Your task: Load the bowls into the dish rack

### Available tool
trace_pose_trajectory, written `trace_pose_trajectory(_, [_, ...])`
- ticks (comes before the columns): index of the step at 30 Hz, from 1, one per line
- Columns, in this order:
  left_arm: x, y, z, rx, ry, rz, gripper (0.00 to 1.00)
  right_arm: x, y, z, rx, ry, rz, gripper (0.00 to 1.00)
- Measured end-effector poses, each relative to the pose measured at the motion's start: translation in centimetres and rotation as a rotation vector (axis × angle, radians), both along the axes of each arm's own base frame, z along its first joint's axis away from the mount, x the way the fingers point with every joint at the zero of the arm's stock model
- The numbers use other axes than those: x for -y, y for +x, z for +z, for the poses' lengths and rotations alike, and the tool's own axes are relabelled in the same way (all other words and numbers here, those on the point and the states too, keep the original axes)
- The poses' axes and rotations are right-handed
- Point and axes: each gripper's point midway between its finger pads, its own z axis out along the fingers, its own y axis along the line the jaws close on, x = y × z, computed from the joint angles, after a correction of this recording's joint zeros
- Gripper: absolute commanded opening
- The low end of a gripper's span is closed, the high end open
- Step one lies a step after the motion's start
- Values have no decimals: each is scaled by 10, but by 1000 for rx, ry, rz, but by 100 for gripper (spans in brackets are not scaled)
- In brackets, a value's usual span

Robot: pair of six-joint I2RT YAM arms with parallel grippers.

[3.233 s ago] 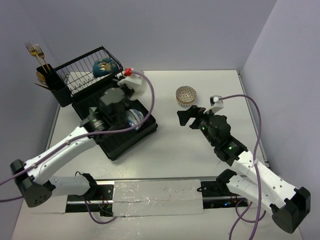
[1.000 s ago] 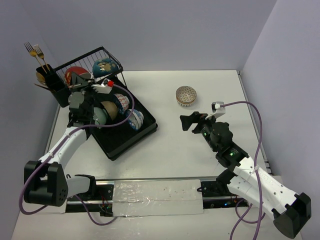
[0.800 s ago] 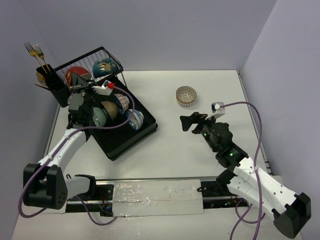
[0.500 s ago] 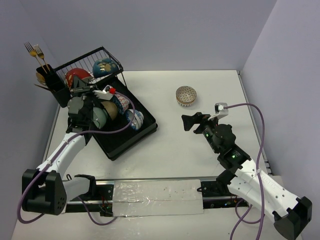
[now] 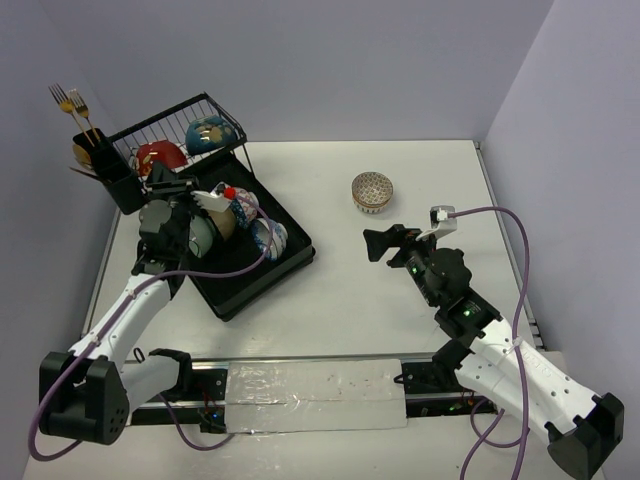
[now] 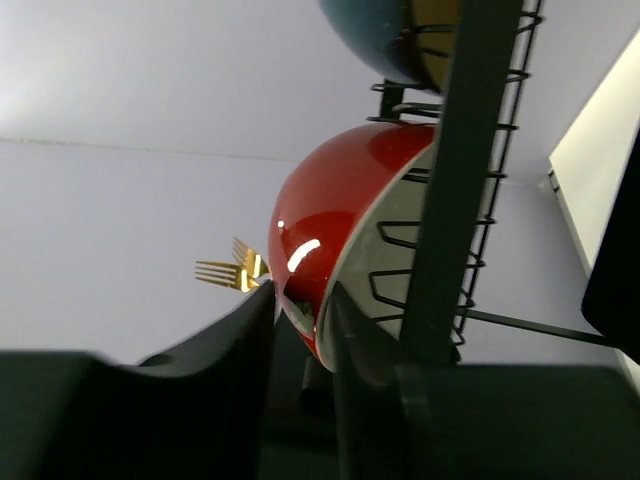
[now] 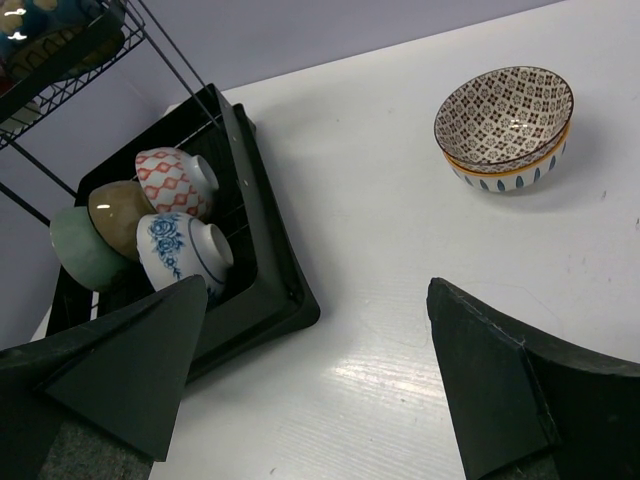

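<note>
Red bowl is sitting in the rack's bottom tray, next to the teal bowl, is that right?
Not quite. The red bowl sits in the rack's upper wire basket, not the bottom tray. It is next to the teal bowl, as the top external view shows.

White table point(image 5: 380, 300) — dish rack point(image 5: 235, 290), stacked bowls point(image 5: 371, 190) (two)

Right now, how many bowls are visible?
8: red and teal bowls on the wire tier; green, brown, red-lattice, blue-floral in the tray; two stacked on the table. Others may be hidden.
</note>
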Motion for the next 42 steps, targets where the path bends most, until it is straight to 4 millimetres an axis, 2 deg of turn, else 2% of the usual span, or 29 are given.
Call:
trace_pose_trajectory(3, [4,-1,-5,-20,1,-10,44,0,0,0,-1,2,0,98])
trace_pose_trajectory(17, [11,-10,-11,-54,-26,-36,54,0,0,-1,-3,1,-1,98])
trace_pose_trajectory(25, [32,-14,-24,-107,-69,-94,54,-1,1,-3,-9,-4,-2,98])
trace_pose_trajectory(29, [58,-18,-25,-142,-142,-159,46,0,1,-3,-11,-5,-4,98])
trace_pose_trajectory(32, [84,-21,-10,-158,-255,-237,48,1,2,-4,-12,-7,-14,98])
trace_pose_trajectory(37, [130,-34,31,-159,-561,-397,53,7,5,-6,-19,-8,-51,97])
trace_pose_trajectory(42, [160,-48,64,-219,-923,-523,59,17,13,-22,-106,-49,-131,97])
